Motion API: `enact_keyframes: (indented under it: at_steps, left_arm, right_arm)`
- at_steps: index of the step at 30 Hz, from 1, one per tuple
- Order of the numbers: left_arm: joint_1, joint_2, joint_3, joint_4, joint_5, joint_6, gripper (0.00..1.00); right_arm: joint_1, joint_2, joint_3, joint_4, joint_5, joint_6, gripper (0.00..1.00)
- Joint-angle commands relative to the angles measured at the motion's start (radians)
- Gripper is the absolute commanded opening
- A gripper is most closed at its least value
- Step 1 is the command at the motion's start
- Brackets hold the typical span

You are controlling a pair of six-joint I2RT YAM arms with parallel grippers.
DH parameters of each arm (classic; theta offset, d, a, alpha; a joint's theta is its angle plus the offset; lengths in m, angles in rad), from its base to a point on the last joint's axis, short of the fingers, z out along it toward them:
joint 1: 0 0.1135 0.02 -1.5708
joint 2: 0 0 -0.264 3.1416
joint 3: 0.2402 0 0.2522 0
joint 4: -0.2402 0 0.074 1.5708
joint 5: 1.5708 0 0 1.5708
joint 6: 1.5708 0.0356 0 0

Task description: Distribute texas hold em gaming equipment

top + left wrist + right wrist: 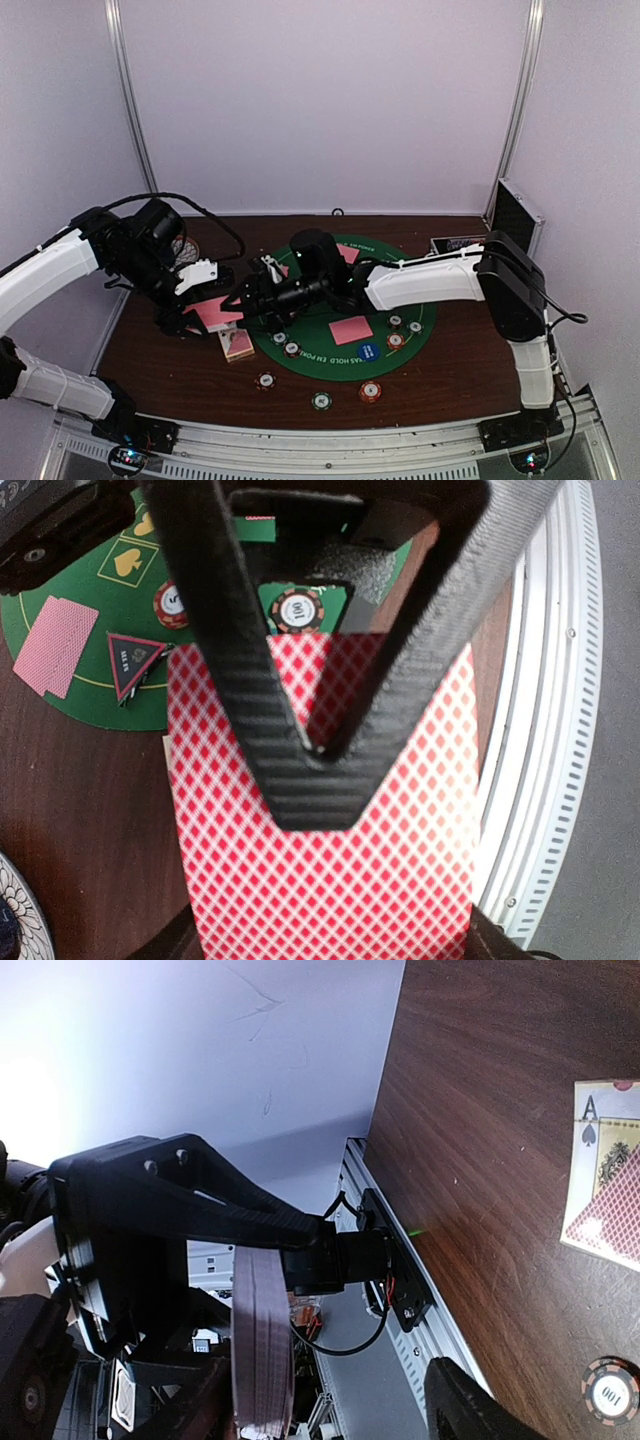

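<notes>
My left gripper (190, 312) is shut on a stack of pink-backed playing cards (215, 312), held above the table left of the mat. In the left wrist view its fingers (315, 750) are on either side of the top card's back (320, 880). My right gripper (243, 300) reaches left to that stack. In the right wrist view the stack shows edge-on (262, 1340) between my open right fingers (330, 1420), close to one of them. Several pink cards lie on the mat. Striped poker chips lie on the mat (291, 349) and on the wood in front (370, 391).
The round green felt mat (330, 365) fills the table's middle, with a blue button (368, 350). A card box (237, 345) with an ace face (605, 1170) lies at its left edge. The black-and-silver case (515, 215) stands at the back right. A patterned disc (185, 250) is at the back left.
</notes>
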Motion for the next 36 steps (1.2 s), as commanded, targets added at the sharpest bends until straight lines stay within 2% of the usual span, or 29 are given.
enact_keyframes:
  at_steps: [1, 7, 19, 26, 28, 36]
  left_arm:
    - [0.005, -0.020, 0.009, 0.025, 0.020, -0.004, 0.00]
    - [0.005, -0.020, 0.007, 0.024, 0.016, -0.003, 0.00]
    - [0.005, -0.016, 0.003, 0.024, 0.005, -0.001, 0.00]
    - [0.005, -0.017, 0.002, 0.025, -0.002, -0.001, 0.00]
    - [0.006, -0.019, 0.002, 0.025, -0.003, 0.000, 0.00]
    - [0.005, -0.022, 0.000, 0.025, -0.006, 0.000, 0.00]
  right_arm:
    - [-0.009, -0.090, -0.020, -0.042, -0.005, -0.023, 0.68]
    - [-0.009, -0.116, -0.046, -0.026, -0.010, -0.008, 0.62]
    - [-0.005, -0.110, -0.037, 0.013, -0.044, 0.043, 0.22]
    - [-0.024, -0.138, -0.037, -0.056, -0.054, 0.009, 0.03]
    - [-0.038, -0.152, -0.045, -0.079, -0.054, -0.005, 0.00]
    - [-0.105, -0.199, -0.062, -0.186, -0.071, -0.075, 0.00]
